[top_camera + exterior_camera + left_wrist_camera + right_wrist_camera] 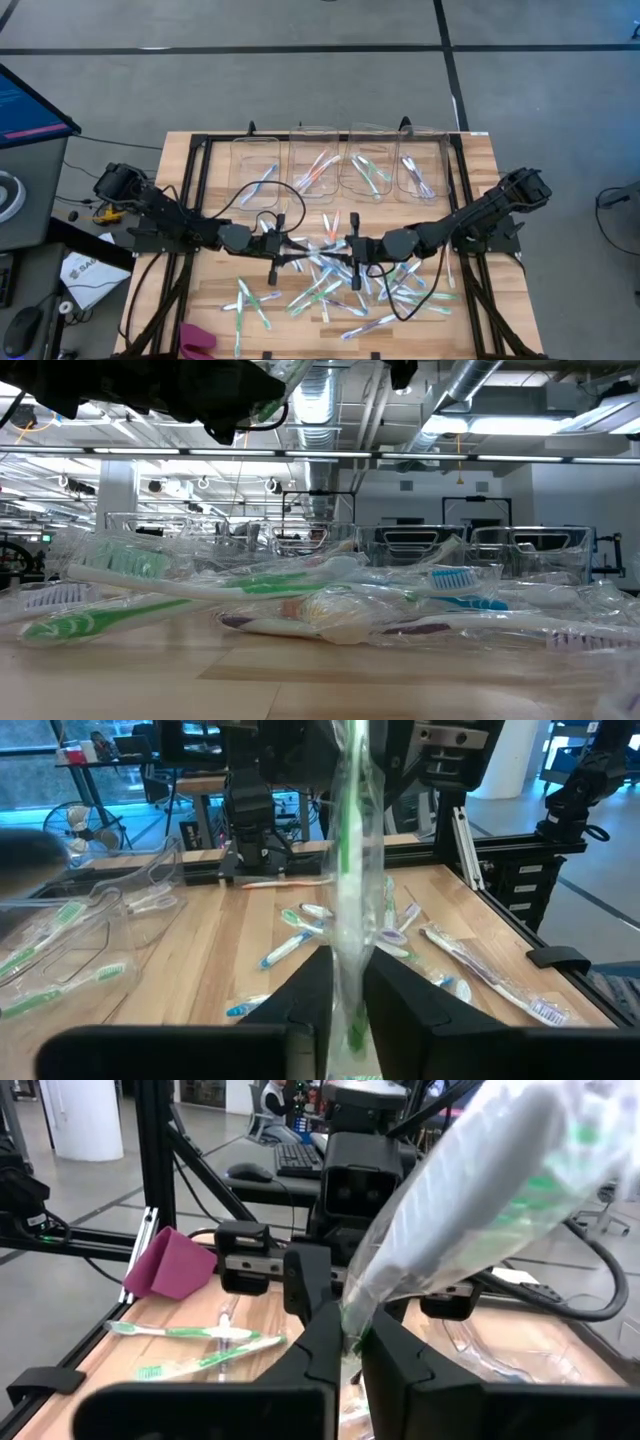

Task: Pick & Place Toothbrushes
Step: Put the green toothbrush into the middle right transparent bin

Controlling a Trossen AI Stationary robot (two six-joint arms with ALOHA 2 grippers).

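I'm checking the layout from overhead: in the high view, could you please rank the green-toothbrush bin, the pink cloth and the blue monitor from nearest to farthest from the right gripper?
From the right gripper, at mid-table:
1. Green-toothbrush bin, just beyond it at the table's far edge, third bin from the picture's left.
2. Pink cloth, at the near edge, toward the left arm's side.
3. Blue monitor, off the table, far picture left.

Wrapped toothbrushes [330, 285] litter the table's [180, 300] middle and near side, leaving some bare wood there. Beyond that scatter, four clear bins [340, 165] block the far edge; left of it lies open wood.
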